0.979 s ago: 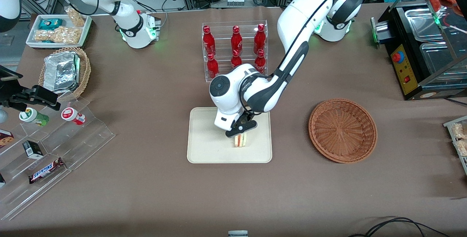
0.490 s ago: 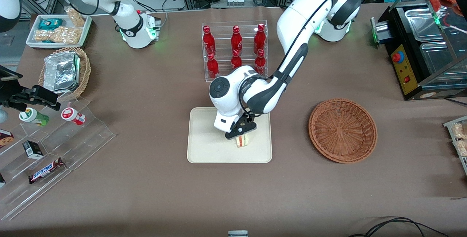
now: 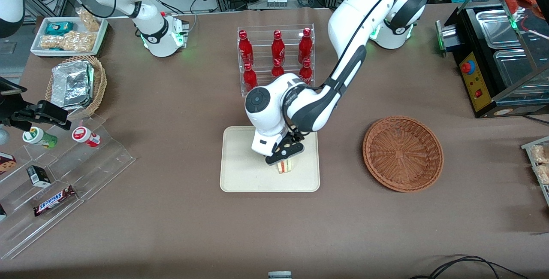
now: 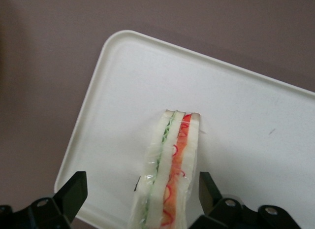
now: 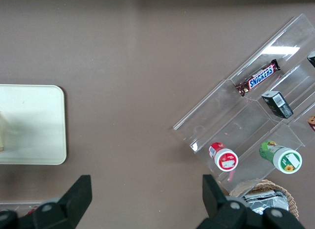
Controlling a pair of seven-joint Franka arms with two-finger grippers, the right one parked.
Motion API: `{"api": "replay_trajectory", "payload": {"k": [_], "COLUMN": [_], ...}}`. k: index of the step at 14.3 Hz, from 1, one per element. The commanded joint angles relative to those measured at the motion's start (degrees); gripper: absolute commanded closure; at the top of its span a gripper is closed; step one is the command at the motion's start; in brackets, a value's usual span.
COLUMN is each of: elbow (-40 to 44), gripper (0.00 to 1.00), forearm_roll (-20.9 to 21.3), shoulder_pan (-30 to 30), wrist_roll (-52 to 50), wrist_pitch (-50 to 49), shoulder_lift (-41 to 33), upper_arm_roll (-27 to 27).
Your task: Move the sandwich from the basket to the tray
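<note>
The sandwich (image 3: 284, 167), a clear-wrapped white wedge with red-orange and green layers, stands on the cream tray (image 3: 240, 171). It also shows in the left wrist view (image 4: 170, 165) on the tray (image 4: 246, 120). My left gripper (image 3: 285, 155) hovers just above the sandwich. Its fingers (image 4: 74, 192) are open, one on each side of the sandwich with a gap to it. The reddish-brown woven basket (image 3: 403, 153) sits toward the working arm's end of the table with nothing in it.
A clear rack of red bottles (image 3: 276, 56) stands farther from the front camera than the tray. A clear stepped display with snacks (image 3: 55, 171), a tan basket with a foil container (image 3: 76, 85) and a white snack tray (image 3: 68, 35) lie toward the parked arm's end.
The left gripper has opened and risen slightly off the sandwich, which now stands free on the tray.
</note>
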Motion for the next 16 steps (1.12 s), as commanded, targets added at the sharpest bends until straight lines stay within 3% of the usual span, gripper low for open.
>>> {"api": "replay_trajectory", "payload": {"k": [1,3,7,16], "elbow": [-0.49,-0.84,-1.2,-1.29], "gripper": [0.0,0.0,0.0,0.0], "forearm_roll": [-1.02,-3.56,-13.84,-19.83], "shoulder_pan": [0.63,4.4,13.09,36.21], "wrist_roll": [-0.62,1.57,19.55,52.0], "wrist_pitch": [-4.47,-8.87,-17.99,-40.5], "shoulder_lift": [-3.98,-8.37,-16.9,-28.34], "upper_arm_roll": [0.47,0.12,0.29,0.29]}}
